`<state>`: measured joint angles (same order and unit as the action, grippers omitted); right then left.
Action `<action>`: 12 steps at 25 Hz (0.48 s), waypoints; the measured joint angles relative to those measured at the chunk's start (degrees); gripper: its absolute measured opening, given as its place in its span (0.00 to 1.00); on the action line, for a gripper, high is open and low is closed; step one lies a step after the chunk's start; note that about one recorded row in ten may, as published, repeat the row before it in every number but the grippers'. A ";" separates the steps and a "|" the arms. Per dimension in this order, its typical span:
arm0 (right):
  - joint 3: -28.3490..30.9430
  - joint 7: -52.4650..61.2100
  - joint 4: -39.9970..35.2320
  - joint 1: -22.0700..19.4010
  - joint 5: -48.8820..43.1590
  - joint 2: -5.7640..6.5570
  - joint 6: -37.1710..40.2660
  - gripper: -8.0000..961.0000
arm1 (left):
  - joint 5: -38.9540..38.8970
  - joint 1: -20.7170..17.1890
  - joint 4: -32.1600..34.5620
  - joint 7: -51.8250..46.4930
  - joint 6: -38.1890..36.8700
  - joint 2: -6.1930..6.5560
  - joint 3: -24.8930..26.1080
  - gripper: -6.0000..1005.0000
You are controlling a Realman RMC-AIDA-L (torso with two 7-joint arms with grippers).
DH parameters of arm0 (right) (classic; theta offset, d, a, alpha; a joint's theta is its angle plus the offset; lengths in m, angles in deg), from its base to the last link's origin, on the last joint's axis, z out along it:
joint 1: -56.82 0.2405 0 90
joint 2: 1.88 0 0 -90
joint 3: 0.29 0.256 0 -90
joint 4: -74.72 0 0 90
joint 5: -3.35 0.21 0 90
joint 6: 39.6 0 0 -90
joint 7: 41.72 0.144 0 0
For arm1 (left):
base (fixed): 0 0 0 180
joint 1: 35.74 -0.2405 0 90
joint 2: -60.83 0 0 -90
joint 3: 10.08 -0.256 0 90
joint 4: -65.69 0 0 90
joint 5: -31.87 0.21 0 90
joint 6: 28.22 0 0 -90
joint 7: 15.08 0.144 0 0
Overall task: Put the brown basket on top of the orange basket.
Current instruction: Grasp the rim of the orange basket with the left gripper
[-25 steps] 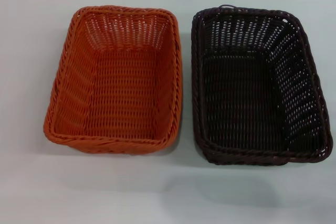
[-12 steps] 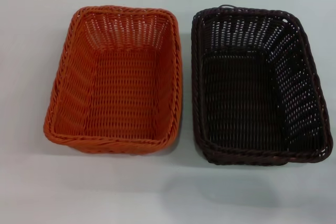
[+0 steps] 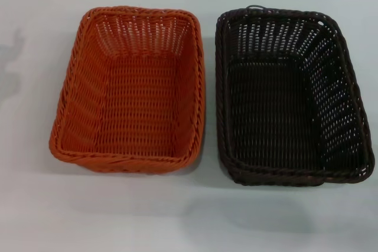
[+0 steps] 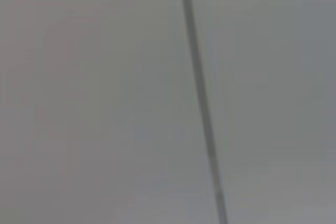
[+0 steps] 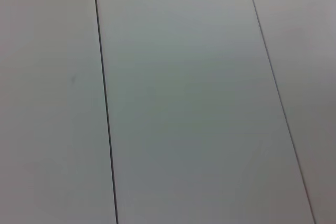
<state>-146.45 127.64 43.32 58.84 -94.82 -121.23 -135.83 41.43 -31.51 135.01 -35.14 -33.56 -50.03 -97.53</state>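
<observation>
Side by side on a white table (image 3: 189,216), rims just apart: bright orange open-weave rectangular basket (image 3: 131,90) left, very dark brown matching basket (image 3: 289,95) right, ungrasped, presumably staged for stacking; neither gripper in view, finger state untellable.

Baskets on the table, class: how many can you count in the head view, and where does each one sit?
2. The orange basket sits on the robot's left side of the white table; the brown basket sits beside it on the right. Both are upright and empty.
</observation>
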 joint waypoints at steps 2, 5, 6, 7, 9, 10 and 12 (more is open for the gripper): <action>0.01 0.00 0.07 0.11 0.00 0.00 0.20 0.85 | -0.24 -1.06 5.47 -2.86 3.76 2.61 -3.98 0.77; 0.01 0.00 0.12 0.28 0.00 0.00 0.24 0.85 | -0.48 -1.65 12.38 -4.61 11.05 4.80 -7.89 0.77; 0.01 0.00 0.17 0.33 0.00 0.00 0.26 0.85 | -1.43 -1.68 15.57 -3.48 15.20 4.99 -8.83 0.77; 0.01 0.00 0.17 0.33 0.00 0.00 0.26 0.85 | -1.43 -1.68 15.57 -3.48 15.20 4.99 -8.83 0.77; 0.01 0.00 0.27 0.47 0.00 0.02 0.29 0.85 | -5.39 -1.32 17.91 0.76 19.65 4.85 -9.31 0.77; 0.00 0.00 0.35 0.57 0.00 0.03 0.33 0.85 | -8.45 -0.88 18.89 4.11 21.74 4.67 -9.45 0.77; 0.01 0.00 0.67 0.80 -0.01 0.04 0.41 0.85 | -17.20 1.02 19.73 14.03 26.82 3.96 -8.64 0.77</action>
<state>-146.45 127.64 43.99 59.64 -94.82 -121.19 -135.42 24.23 -30.49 154.74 -21.11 -6.74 -46.07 -106.17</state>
